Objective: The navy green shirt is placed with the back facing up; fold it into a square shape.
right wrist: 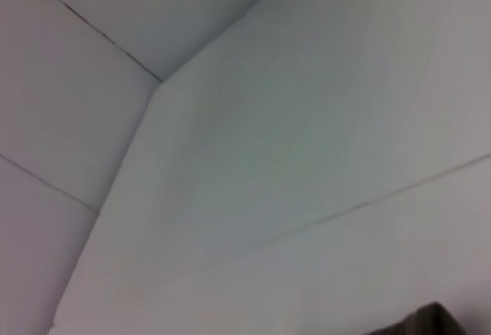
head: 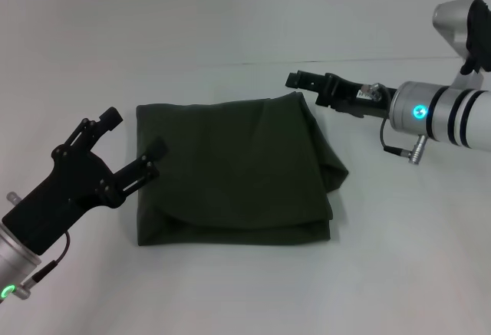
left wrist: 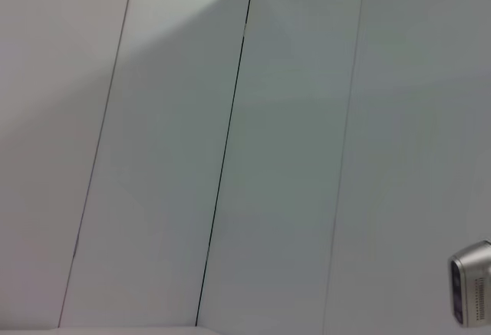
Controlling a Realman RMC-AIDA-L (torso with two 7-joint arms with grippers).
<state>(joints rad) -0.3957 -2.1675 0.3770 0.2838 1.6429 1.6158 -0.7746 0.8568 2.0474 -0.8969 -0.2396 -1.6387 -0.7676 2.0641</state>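
The navy green shirt [head: 230, 170] lies on the white table in the middle of the head view, folded into a rough rectangle with its plain side up and a fold lip along its near edge. Its right side bulges out past the rectangle. My left gripper [head: 134, 137] hovers at the shirt's left edge, open, with one fingertip over the fabric and nothing held. My right gripper [head: 298, 81] hangs above the shirt's far right corner, pointing left. Neither wrist view shows its own fingers.
The white table [head: 399, 274] spreads around the shirt on all sides. Both wrist views look at white panelled walls. A silver piece of the robot [left wrist: 472, 281] shows in the left wrist view, and a dark patch [right wrist: 430, 321] sits at the edge of the right wrist view.
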